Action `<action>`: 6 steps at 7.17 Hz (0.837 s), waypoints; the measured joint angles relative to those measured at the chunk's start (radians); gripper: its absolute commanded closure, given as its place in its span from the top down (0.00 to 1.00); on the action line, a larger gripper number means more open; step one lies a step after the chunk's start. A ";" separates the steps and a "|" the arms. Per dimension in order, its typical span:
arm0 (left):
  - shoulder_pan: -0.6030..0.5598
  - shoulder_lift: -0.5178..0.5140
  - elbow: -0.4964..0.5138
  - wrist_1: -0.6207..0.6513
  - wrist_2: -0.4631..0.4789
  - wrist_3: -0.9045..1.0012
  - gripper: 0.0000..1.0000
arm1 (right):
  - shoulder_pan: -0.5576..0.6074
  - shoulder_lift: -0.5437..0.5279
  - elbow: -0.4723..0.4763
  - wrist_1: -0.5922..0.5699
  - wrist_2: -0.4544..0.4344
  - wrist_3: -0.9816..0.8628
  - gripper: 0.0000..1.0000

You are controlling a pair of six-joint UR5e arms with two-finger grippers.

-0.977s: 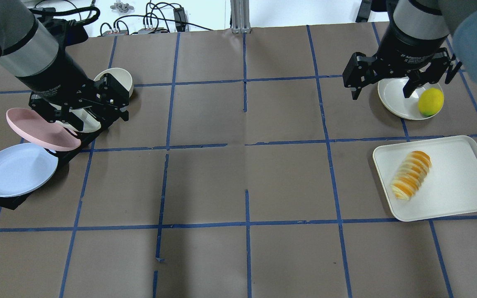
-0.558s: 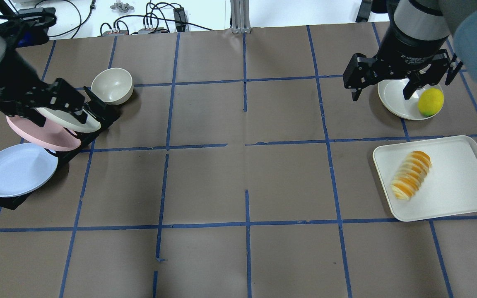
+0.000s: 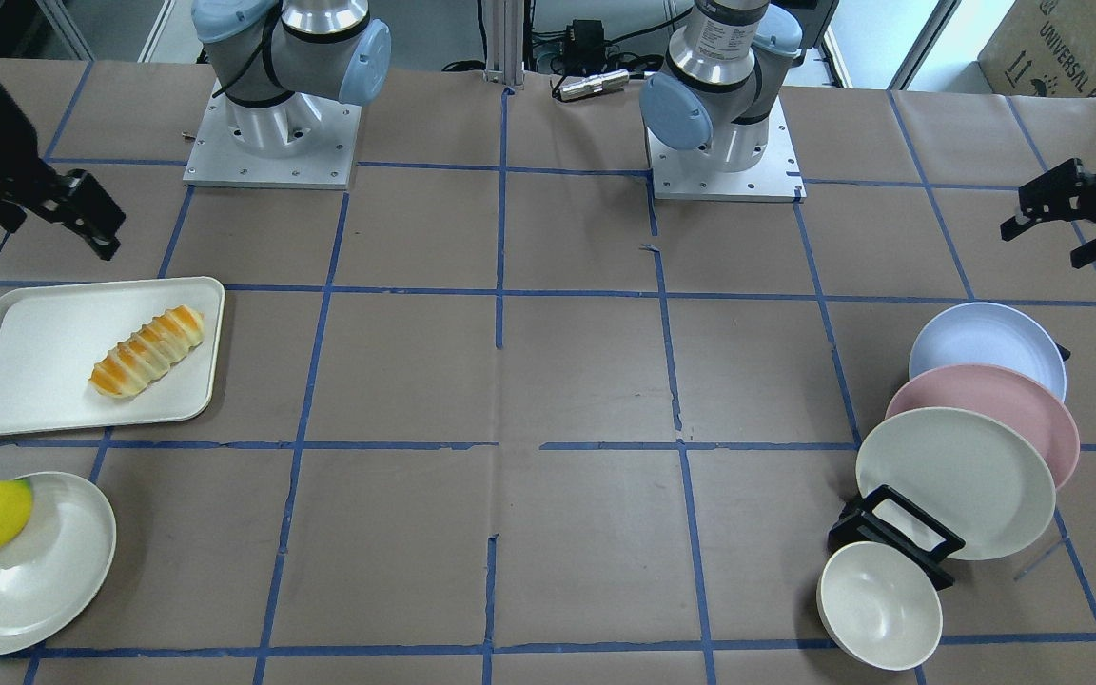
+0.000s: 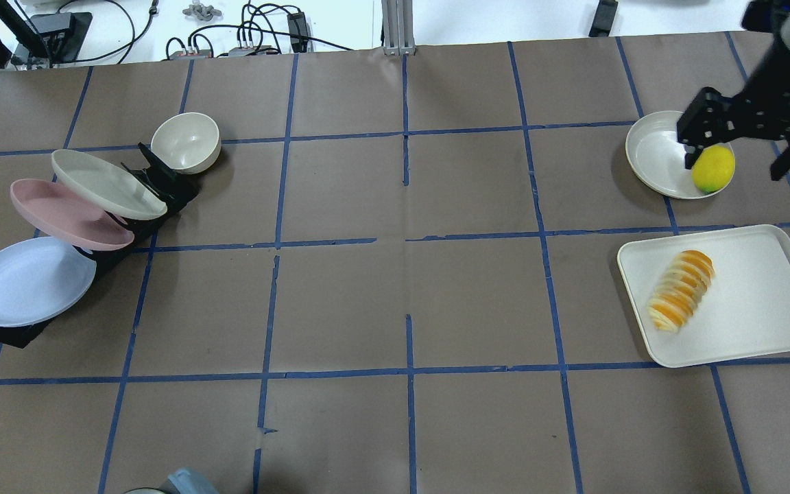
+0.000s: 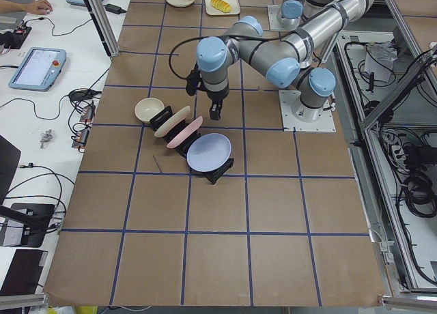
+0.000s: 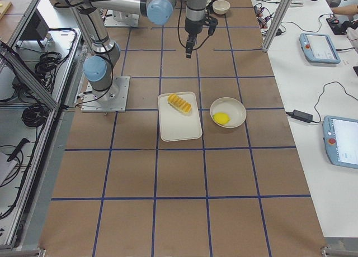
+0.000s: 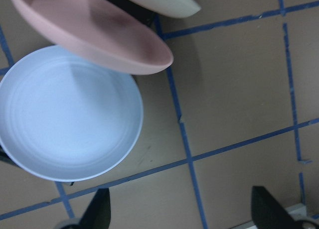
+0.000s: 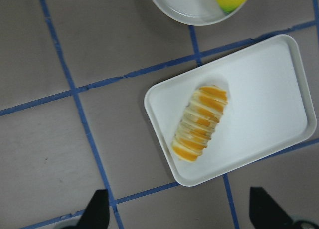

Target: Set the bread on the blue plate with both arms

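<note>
right gripper (image 4: 732, 169) hangs in the air with its jaws spread wide and nothing between them. the bread (image 4: 681, 290) is well apart from it, down on the white tray (image 4: 758, 302) on the robot's right side of the table. from the right wrist camera we look down on the roll, and the two black fingertips (image 8: 97, 209) frame the bottom edge. the bread lies diagonally on the tray's inner half, and it is the only thing there.

just past the tray, a cream dish (image 4: 652, 154) holds the lemon (image 4: 713, 168), which is tucked against its rim. in the overhead view the right gripper sits over that dish, not over the bread.

across to the other side, the left gripper (image 3: 1047, 245) is also wide open and holding nothing, up in the air and clear of the rack. its wrist camera looks down on the blue plate (image 7: 65, 114), which is bare. the plate leans in the black rack (image 3: 895, 528) at the end nearest the robot. the pink plate (image 4: 66, 214) overlaps it, then comes a cream plate (image 4: 107, 184), all slanted and nothing on any of them. a cream bowl (image 4: 186, 142) sits just beside the rack's far end, with nothing in it. bread and blue plate are at opposite ends of the table.
</note>
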 measured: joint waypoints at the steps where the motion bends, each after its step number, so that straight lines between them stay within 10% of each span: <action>1: 0.026 -0.085 0.049 0.033 0.067 0.036 1.00 | -0.055 0.000 0.020 0.002 -0.002 -0.011 1.00; 6: 0.010 -0.577 0.390 0.048 0.091 0.104 1.00 | -0.120 0.000 0.077 -0.037 -0.138 0.049 0.94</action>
